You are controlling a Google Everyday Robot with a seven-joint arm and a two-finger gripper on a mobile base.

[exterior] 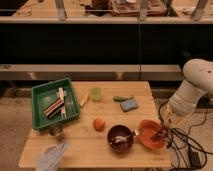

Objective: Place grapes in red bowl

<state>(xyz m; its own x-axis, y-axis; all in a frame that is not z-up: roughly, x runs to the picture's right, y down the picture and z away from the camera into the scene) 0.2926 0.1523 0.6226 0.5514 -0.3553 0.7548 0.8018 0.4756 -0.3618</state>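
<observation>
The red bowl (148, 134) stands near the table's front right corner. The grapes (161, 133), a small dark reddish-purple cluster, hang over the bowl's right rim. My gripper (165, 126) comes down from the white arm (192, 90) at the right. It is directly on top of the grapes and shut on them. The arm's lower end hides where the grapes meet the gripper.
A maroon bowl (120, 138) with a white utensil sits just left of the red bowl, with an orange fruit (99, 123) beside it. A green tray (54, 102), blue sponge (129, 105), green cup (96, 93), metal cup (56, 131) and cloth (52, 156) share the table. Cables (190, 145) lie right of it.
</observation>
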